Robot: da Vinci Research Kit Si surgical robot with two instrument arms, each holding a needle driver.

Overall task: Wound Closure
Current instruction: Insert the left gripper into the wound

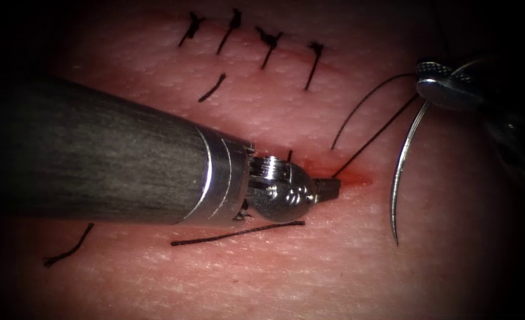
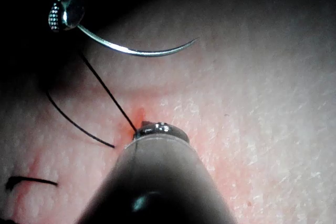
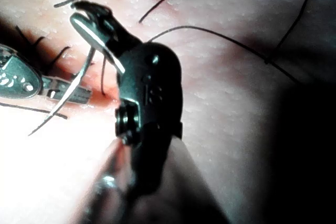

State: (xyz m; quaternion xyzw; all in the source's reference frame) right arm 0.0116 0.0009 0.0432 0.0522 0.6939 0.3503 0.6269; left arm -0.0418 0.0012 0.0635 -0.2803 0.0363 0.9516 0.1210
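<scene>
four black knotted stitches [image 1: 256, 44] done on pink pork tissue [image 1: 345, 266] | right tool [image 1: 446, 83] clamps curved steel needle [image 1: 402, 172] near its tail, out of tissue | left tool [image 1: 327, 188] closed on black thread [image 1: 372, 139] at red-stained open cut [image 1: 354, 178] | closure unfinished

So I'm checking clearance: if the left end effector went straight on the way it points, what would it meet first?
Probably the red fluid patch on the pink tissue, where the taut black thread enters; farther on, the curved steel needle, though depth is unclear.
</scene>
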